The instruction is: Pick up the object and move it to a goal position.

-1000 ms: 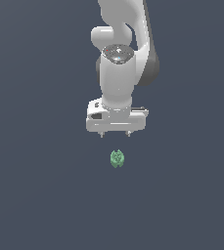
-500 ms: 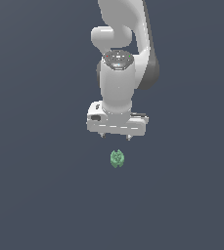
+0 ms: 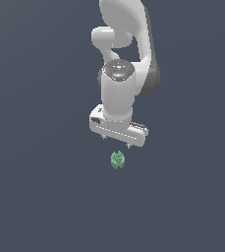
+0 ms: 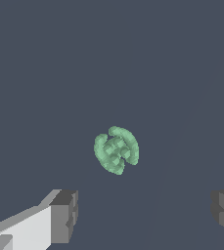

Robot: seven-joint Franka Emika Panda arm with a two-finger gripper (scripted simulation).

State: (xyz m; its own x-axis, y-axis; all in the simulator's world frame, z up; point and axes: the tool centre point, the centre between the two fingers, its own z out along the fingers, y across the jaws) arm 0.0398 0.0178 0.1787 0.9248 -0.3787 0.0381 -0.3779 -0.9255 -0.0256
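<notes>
The object (image 3: 117, 160) is a tiny pale-green, ridged, roundish lump lying on the dark grey floor. The white gripper (image 3: 117, 143) hangs over it, pointing down, with its fingertips just above and slightly behind the object. In the wrist view the object (image 4: 116, 150) lies ahead of the gap between the two fingers (image 4: 64, 216), which stand wide apart. The gripper (image 4: 143, 215) is open and empty.
A plain dark grey surface (image 3: 45, 197) fills both views. The white arm (image 3: 126, 54) rises behind the gripper toward the top of the exterior view.
The gripper has moved down toward the object and turned slightly about its axis. The object has not moved.
</notes>
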